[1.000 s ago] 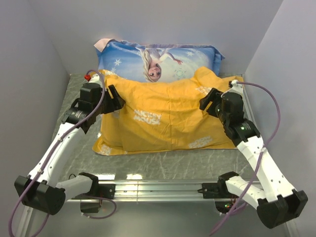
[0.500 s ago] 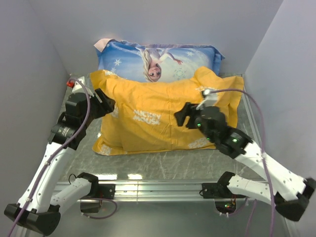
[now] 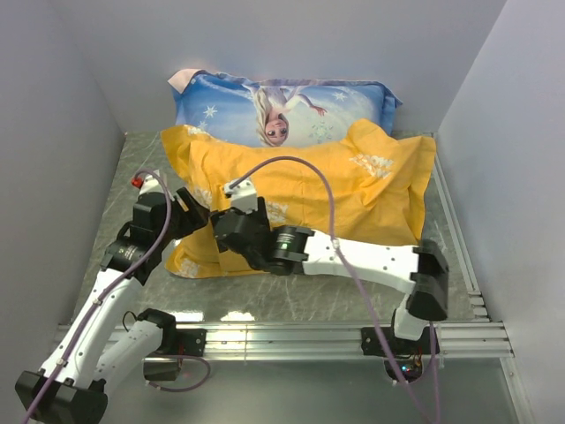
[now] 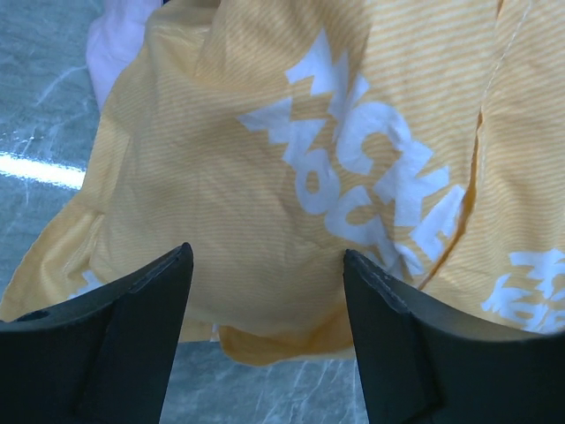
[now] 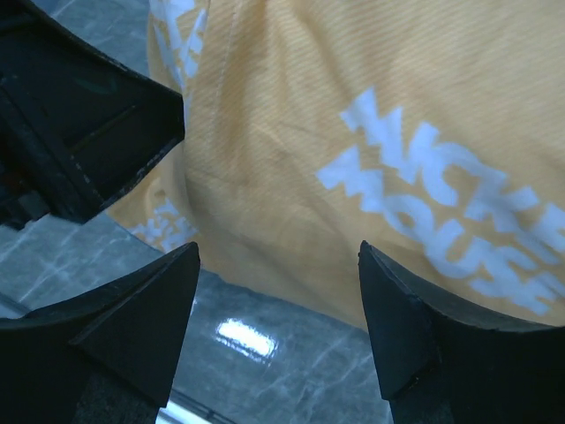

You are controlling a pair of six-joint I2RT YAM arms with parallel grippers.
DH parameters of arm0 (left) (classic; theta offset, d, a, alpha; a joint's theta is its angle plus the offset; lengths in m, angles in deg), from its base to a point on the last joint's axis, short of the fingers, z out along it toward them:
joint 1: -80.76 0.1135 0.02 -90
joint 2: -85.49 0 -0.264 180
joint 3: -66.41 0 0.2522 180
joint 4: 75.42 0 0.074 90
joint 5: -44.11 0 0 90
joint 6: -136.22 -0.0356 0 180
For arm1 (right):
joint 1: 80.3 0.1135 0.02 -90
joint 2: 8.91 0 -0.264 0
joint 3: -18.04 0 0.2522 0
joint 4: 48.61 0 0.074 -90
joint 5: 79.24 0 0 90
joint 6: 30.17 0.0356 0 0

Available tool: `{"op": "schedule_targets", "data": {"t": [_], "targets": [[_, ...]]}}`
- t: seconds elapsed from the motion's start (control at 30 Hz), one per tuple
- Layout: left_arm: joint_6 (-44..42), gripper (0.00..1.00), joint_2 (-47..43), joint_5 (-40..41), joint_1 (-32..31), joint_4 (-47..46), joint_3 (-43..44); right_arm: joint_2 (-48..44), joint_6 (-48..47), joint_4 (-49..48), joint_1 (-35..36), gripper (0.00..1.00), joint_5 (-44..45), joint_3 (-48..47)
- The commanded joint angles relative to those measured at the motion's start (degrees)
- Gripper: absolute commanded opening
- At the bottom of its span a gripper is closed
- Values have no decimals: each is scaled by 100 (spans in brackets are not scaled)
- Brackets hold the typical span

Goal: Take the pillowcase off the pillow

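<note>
Yellow pillowcase (image 3: pixel 309 190) encloses pillow (image 4: pixel 119 40); white corner peeks out.

Right arm: swung from the right edge of the yellow-orange fabric pillowcase with white lettering (image 3: pixel 353 194) across to its near-left corner. Right gripper (image 5: pixel 275 256) now hangs over the near hem, just beside the left gripper (image 4: pixel 265 256). The forearm lies low along the case's near edge.

Left arm: drawn back from the far-left edge to the near-left corner.

Pillowcase: right half, earlier partly hidden by the right gripper, now uncovered. Far-left corner lies where it was.
</note>
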Motion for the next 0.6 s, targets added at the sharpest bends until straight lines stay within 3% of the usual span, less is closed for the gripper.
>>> {"op": "schedule_targets", "data": {"t": [0.0,0.23,0.33,0.43,0.47,0.57], "targets": [[59,73,-72,-254,180,-415,-84,483,42,359,24,79,674,-582],[147,52,87,-719,348,-855,-304,1108,6,535,24,77,946,-970],[130,36,148,-755,383,-890,-304,1073,50,606,-20,67,1034,-882],[112,18,149,-747,410,-890,-295,775,129,527,-55,42,1096,-558],[112,14,149,-764,418,-873,-286,678,147,466,-81,28,1087,-461],[112,4,122,-773,427,-837,-277,344,208,422,-151,15,1087,-162]]}}
